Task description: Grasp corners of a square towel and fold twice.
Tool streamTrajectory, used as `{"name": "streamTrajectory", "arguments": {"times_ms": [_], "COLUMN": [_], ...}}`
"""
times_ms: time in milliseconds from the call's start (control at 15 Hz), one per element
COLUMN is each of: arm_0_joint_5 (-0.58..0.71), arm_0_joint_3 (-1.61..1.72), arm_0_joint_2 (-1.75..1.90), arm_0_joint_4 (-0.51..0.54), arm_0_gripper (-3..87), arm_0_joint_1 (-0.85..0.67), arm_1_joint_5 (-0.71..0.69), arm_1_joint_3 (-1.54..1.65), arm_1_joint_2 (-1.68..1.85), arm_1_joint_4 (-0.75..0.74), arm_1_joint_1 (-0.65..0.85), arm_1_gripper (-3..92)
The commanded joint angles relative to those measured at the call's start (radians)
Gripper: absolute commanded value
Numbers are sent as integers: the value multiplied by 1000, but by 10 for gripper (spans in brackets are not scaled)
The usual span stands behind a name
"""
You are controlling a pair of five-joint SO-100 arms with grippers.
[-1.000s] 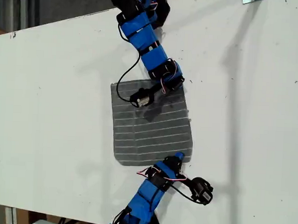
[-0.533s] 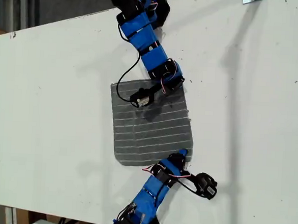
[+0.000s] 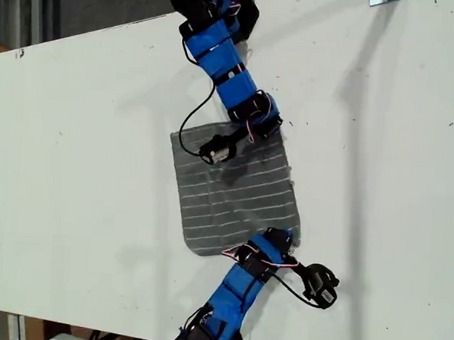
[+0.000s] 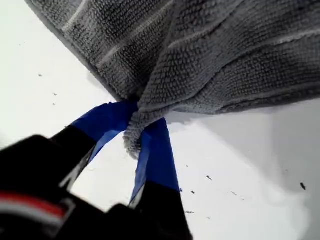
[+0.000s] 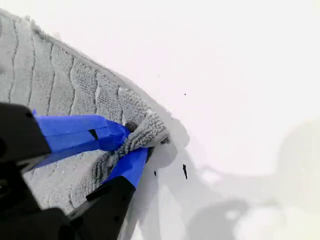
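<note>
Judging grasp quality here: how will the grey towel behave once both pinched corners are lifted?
Probably floppy: the towel already bunches and creases at my first hand. Its looped pile likely resists slipping from my second hand. The middle will probably sag.

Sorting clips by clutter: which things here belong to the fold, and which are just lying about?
Job:
the towel
one corner pinched in my first gripper
another corner pinched in my second gripper

Lying about:
nothing loose on the white table
</note>
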Motion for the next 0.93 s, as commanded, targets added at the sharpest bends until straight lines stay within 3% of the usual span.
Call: {"name": "streamTrajectory", "arguments": {"times_ms": [0, 267, 867], "arm_0_joint_5": [77, 241, 333], "arm_0_joint_3": [-146, -302, -121], "arm_0_joint_2": [17, 54, 433], "arm_0_joint_4": [89, 189, 331], "arm_0_gripper": [0, 0, 0], "arm_0_joint_1": [-9, -32, -152], "arm_1_joint_5": [11, 5, -207], "arm_1_joint_3": [-138, -224, -198], "arm_1_joint_2": [37, 147, 503], "arm_1_joint_4": [114, 213, 244], "arm_1_joint_1": [-37, -40, 224], "arm_1_gripper": [-1, -1, -1]}}
